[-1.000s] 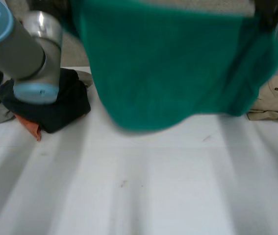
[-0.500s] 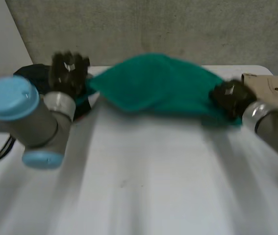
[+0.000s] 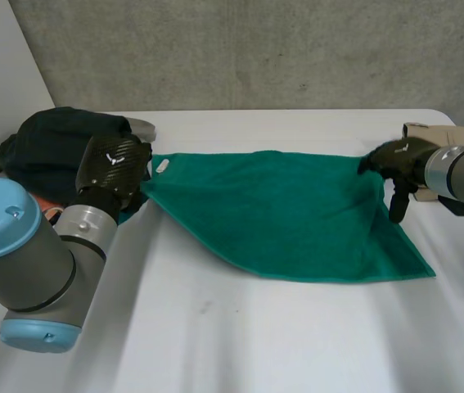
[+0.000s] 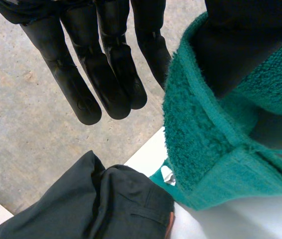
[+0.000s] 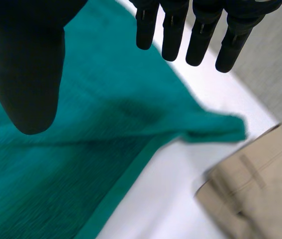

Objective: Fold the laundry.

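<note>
A green towel (image 3: 289, 213) lies spread flat on the white table (image 3: 256, 344), one corner pointing toward the near right. My left hand (image 3: 115, 168) is at the towel's left corner. In the left wrist view the towel's hem (image 4: 200, 129) is bunched against the thumb of my left hand (image 4: 106, 64), pinched there while the fingers stay straight. My right hand (image 3: 397, 160) hovers at the far right corner. In the right wrist view my right hand (image 5: 200, 35) has straight fingers and the thumb spread apart, with the towel (image 5: 81, 149) lying free beneath it.
A pile of dark clothes (image 3: 51, 147) sits at the far left, just behind my left hand, and appears below the fingertips in the left wrist view (image 4: 96, 204). A beige garment (image 3: 428, 131) lies at the far right edge, beside the towel's corner (image 5: 250, 194).
The towel, held up in the air by both hands a second ago, has swung down and now lies flat. My right hand has opened and let go of its corner.
</note>
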You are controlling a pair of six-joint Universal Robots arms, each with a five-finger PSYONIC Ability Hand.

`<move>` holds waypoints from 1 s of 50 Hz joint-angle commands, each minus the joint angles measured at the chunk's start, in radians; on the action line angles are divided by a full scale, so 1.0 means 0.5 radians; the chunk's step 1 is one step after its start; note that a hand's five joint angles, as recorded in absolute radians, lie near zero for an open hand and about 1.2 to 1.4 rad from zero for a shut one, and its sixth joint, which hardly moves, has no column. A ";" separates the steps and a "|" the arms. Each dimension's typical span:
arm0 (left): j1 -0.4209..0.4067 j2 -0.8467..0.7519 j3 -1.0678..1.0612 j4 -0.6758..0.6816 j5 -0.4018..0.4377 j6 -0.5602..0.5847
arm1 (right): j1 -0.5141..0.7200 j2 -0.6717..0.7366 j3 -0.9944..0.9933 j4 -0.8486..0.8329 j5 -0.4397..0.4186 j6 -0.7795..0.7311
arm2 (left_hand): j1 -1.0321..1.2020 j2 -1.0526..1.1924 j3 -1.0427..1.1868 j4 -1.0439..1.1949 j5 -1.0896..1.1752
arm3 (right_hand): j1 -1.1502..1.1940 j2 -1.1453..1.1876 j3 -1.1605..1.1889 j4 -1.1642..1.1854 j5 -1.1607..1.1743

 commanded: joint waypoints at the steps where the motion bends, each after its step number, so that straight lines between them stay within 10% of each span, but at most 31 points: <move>1: 0.002 -0.007 -0.017 -0.001 0.000 -0.001 | -0.027 0.145 -0.047 0.163 0.099 0.046 | 0.452 0.392 0.406 0.391 0.488 | 0.314 0.309 0.292 0.290 0.272; 22: 0.008 -0.007 0.146 -0.035 0.064 -0.010 | -0.423 -0.668 1.852 -1.078 -0.385 0.261 | 0.452 0.392 0.406 0.391 0.488 | 0.413 0.409 0.392 0.390 0.371; 50: 0.014 -0.007 0.115 -0.035 0.058 -0.013 | -0.398 -0.416 1.886 -1.681 -0.376 0.108 | 0.452 0.392 0.406 0.391 0.488 | 1.246 1.242 1.225 1.222 1.204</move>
